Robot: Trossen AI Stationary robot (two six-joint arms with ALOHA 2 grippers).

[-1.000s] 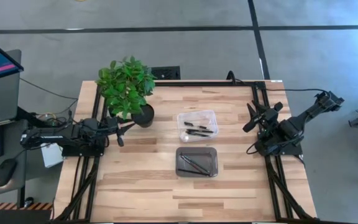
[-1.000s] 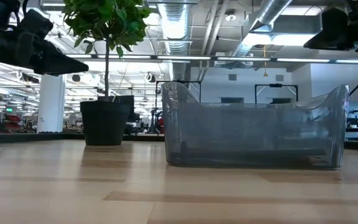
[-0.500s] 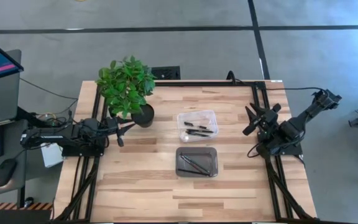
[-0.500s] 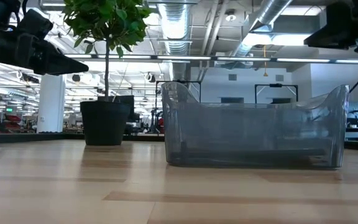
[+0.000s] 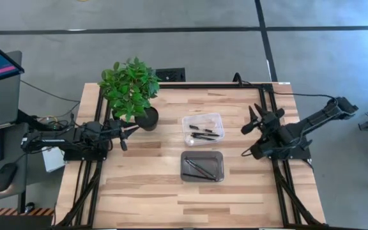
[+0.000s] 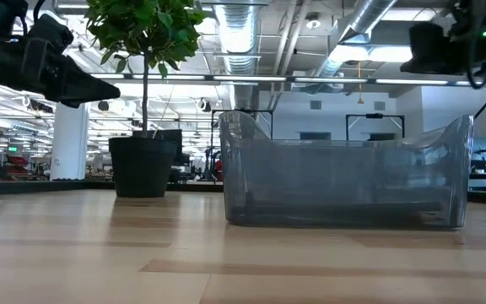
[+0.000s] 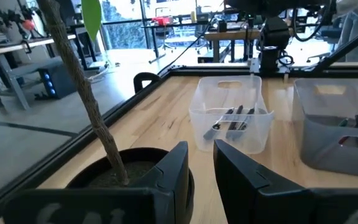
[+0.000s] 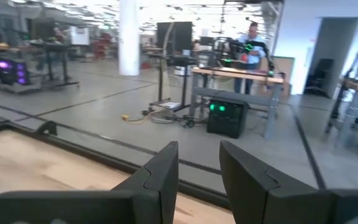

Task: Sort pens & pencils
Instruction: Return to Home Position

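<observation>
Dark pens (image 5: 204, 133) in transparent bin (image 5: 185, 120)

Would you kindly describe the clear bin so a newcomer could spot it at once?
On the wooden table, seen from above, look just right of the potted plant. The clear bin holds black pens; unlike the smoky dark bin beside it, its walls are see-through.
</observation>
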